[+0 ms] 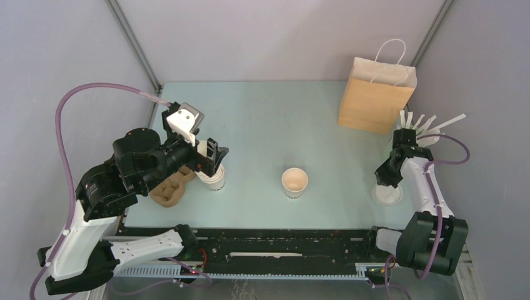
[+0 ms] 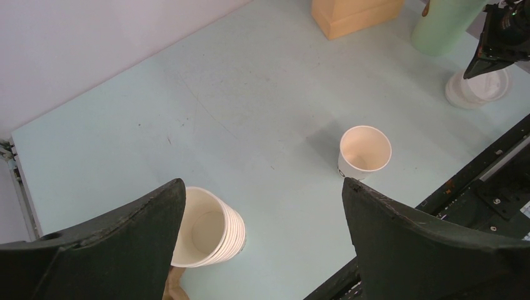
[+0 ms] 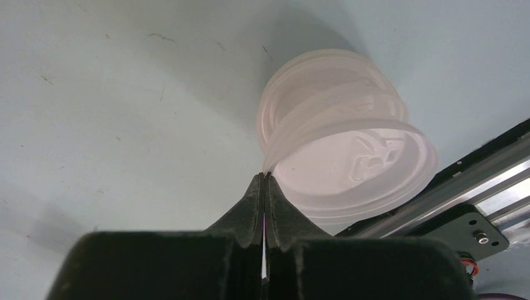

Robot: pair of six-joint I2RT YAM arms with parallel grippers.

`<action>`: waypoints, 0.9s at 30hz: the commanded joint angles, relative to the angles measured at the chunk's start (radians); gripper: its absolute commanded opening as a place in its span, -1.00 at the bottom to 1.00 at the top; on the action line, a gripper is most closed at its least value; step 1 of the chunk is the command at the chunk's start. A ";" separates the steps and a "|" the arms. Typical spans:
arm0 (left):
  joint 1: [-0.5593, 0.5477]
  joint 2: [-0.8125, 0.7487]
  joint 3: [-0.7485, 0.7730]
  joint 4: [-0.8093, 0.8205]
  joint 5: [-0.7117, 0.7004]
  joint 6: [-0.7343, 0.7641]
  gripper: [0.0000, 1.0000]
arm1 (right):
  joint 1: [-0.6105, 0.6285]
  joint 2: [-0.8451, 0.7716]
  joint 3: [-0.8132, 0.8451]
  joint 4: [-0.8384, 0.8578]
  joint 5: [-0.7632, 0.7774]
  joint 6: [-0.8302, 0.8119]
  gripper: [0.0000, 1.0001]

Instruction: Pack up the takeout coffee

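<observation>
Where I'm at: the right jaws are pinched together on the very edge of the top lid (image 3: 356,165), and it sits tipped up off the lid stack (image 3: 312,72) at the right end of the counter (image 1: 262,125). The left jaws are wide apart with nothing between them, hanging high over the cup stack (image 1: 215,178) on the left. The cup (image 1: 294,182) I actually need is upright in the middle of the counter near the front edge. It's open, has no lid, and is well apart from both arms. The bag (image 1: 377,94) stands at the back right.

What worries me:

- It's a thin rim grip. If the lid is wedged into the one below, I think it pops out of the jaws when I lift, or a second lid comes along. The wrist view shows a few rims fanned out and I can't tell how many are lifting.
- Held by one edge, the lid will probably droop, so it could land crooked on the cup.
- Nothing is bracing the cup. It looks light and empty, so pushing the lid down off-centre could tip it or slide it away.
</observation>
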State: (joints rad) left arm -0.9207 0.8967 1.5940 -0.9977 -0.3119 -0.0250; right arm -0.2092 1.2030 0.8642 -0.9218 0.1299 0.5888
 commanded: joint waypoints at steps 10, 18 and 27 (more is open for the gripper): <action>-0.004 0.001 0.018 0.022 -0.009 0.022 1.00 | -0.003 0.089 0.084 0.014 -0.018 0.003 -0.79; -0.003 -0.007 0.005 0.019 -0.012 0.022 1.00 | -0.017 0.061 0.111 -0.051 -0.019 0.018 -0.06; -0.003 -0.018 -0.026 0.033 -0.004 0.022 1.00 | -0.205 -0.121 0.010 -0.152 -0.059 0.050 -0.01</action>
State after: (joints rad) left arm -0.9207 0.8837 1.5883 -0.9966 -0.3119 -0.0250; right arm -0.3561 1.1305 0.9253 -1.0168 0.0868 0.5915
